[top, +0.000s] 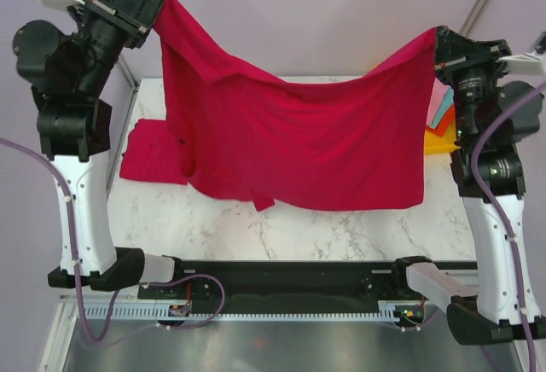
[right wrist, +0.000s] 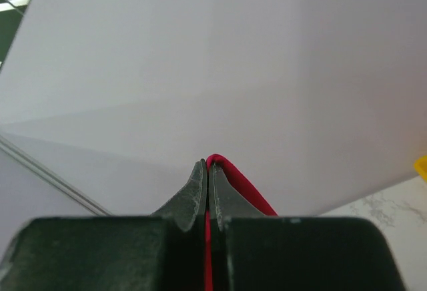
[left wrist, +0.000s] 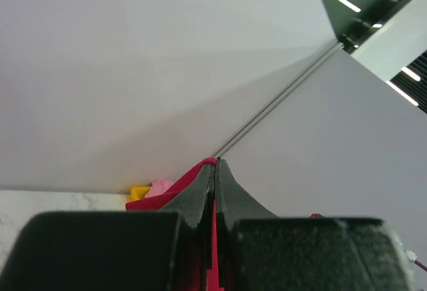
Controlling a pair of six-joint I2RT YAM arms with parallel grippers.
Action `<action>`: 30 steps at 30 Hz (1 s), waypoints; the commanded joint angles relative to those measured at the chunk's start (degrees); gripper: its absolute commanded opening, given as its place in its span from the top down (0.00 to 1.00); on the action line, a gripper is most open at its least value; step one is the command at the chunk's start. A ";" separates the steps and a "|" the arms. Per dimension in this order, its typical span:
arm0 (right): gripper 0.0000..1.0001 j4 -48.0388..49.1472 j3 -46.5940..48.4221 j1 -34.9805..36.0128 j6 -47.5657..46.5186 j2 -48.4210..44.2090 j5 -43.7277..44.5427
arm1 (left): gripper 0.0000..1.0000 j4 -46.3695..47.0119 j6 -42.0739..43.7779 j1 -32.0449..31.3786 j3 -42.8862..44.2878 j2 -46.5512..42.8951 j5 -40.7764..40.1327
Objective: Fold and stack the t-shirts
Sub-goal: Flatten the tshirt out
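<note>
A crimson-red t-shirt [top: 299, 142] hangs spread in the air between my two grippers, sagging in the middle, its lower edge draping over the marble table [top: 341, 235]. My left gripper [top: 149, 15] is shut on its upper left corner; red cloth shows between the jaws in the left wrist view [left wrist: 215, 164]. My right gripper [top: 438, 41] is shut on the upper right corner, and the cloth [right wrist: 230, 174] curls over the tips of my right gripper [right wrist: 208, 165]. A second red t-shirt [top: 153, 152], folded into a rectangle, lies on the table at the left, partly behind the hanging one.
Folded pink, green and yellow cloths [top: 441, 116] lie at the table's right edge, behind the right arm. They also show in the left wrist view [left wrist: 150, 189]. Grey walls stand close behind both grippers.
</note>
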 commanded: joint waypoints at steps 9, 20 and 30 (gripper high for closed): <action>1.00 -4.27 14.19 -1.82 5.48 21.40 -9.61 | 0.98 0.99 -3.93 0.83 4.40 16.19 -2.58; 1.00 6.71 23.44 -12.11 15.68 29.32 -27.79 | 0.98 19.00 2.13 1.62 7.77 18.04 1.47; 1.00 20.41 -4.31 -12.46 20.71 32.14 -30.61 | 0.98 25.65 4.06 1.09 -16.07 21.13 6.38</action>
